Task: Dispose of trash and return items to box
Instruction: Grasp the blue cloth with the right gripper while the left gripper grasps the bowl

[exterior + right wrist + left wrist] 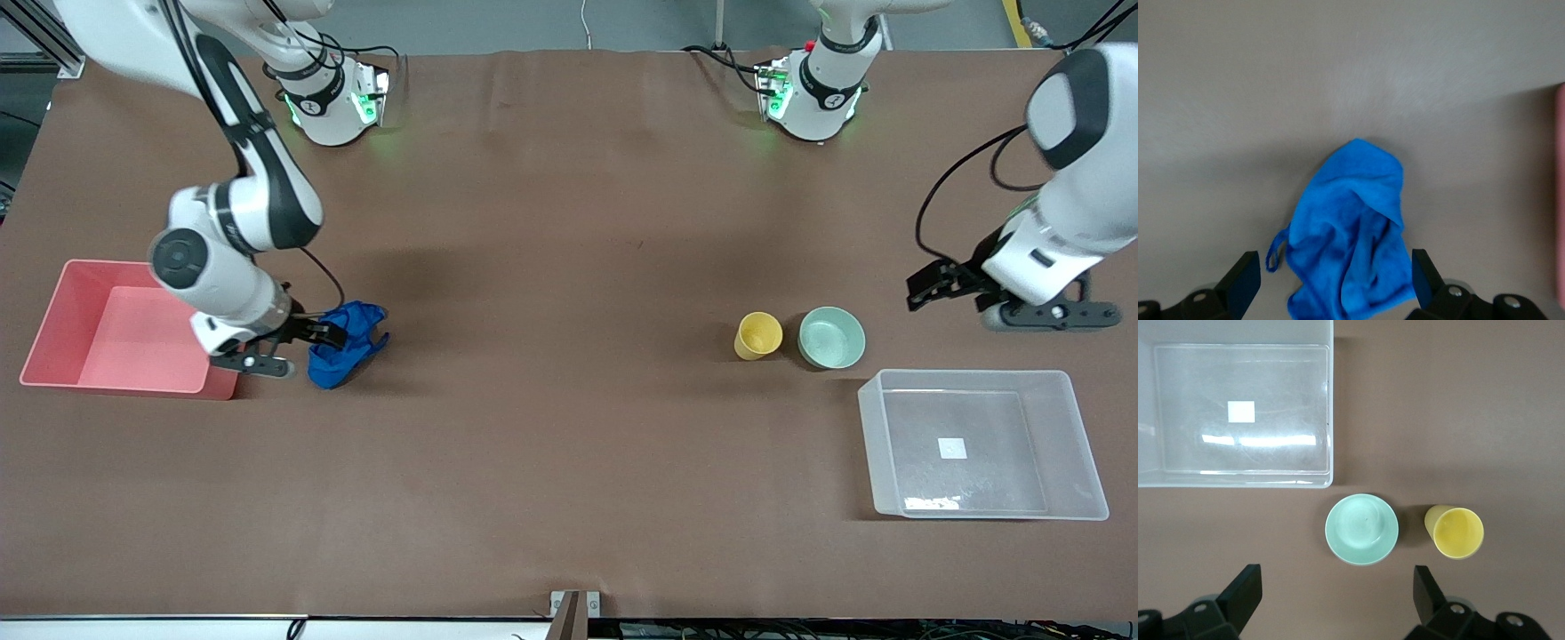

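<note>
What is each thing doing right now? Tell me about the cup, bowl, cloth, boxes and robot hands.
Yellow cup: upright, empty, on the table.
Green bowl: upright, empty, beside the cup.
Blue cloth: crumpled on the table, not gripped.
Clear box: open, empty.
Pink bin: open, empty.
Right hand: open above the cloth.
Left hand: open, holding nothing.

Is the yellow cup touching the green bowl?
Apart. The left wrist view shows a strip of bare table between the yellow cup and the green bowl; the front view shows the same gap.
</note>
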{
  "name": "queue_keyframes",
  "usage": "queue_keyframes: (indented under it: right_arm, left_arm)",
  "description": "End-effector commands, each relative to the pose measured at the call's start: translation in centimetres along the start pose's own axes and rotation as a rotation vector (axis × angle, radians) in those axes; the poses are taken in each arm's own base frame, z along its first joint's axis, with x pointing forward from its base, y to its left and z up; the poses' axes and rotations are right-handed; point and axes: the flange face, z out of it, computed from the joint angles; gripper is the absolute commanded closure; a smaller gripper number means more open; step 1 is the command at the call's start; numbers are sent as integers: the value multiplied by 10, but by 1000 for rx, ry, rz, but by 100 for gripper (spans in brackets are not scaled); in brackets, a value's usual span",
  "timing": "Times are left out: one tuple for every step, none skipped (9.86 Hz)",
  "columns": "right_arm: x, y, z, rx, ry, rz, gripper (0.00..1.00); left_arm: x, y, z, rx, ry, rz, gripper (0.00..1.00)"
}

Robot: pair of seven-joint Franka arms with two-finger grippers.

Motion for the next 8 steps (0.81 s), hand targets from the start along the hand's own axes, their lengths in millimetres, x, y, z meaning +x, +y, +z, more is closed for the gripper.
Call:
queue_keyframes:
  right_arm:
    - [-8, 2, 24, -2, 5, 10, 0]
    - [-7, 3, 39, 8, 15, 14, 0]
    - [-10, 4, 52, 14, 19, 15, 0]
    - [-11, 4, 54, 14, 16, 15, 0]
    - [-13, 4, 61, 11, 4, 14, 4]
    - [-19, 6, 67, 8, -9, 12, 19]
    - [-18, 6, 66, 7, -13, 14, 61]
    - [-17, 6, 66, 6, -13, 15, 92]
  left_arm:
    - [-20, -5, 82, -7, -22, -6, 0]
    - [-19, -6, 106, -7, -42, -8, 0]
    - [-17, -6, 131, -8, -56, -8, 0]
    - [-14, -6, 152, -9, -53, -8, 0]
    - [-12, -7, 170, -10, -58, -9, 0]
    - [-10, -7, 188, -11, -50, -11, 1]
    - [-11, -8, 205, -11, -56, -9, 1]
    - [-12, -9, 219, -10, -65, 0, 1]
